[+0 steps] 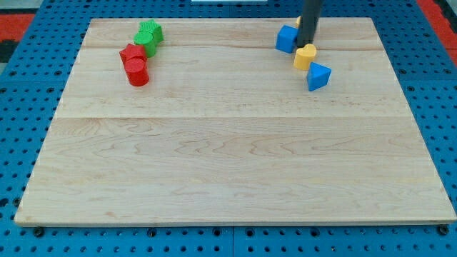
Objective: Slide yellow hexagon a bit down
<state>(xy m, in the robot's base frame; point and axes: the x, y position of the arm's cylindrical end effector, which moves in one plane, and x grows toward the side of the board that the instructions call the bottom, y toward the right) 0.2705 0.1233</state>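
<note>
Eight blocks are sitting near the wooden board's (pixel 235 164) top edge as my tip (pixel 307 45), a bare rod holding nothing, is touching the yellow heart (pixel 305 56) from above. A blue cube (pixel 287 38) is lying just left, a blue triangular block (pixel 318 76) just below-right. Open wood is stretching downward.

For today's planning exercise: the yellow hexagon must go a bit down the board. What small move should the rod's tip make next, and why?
Probably a short move around to the yellow hexagon's far side: my tip sits just below it, above the yellow heart, with the blue triangular block close below-right.
</note>
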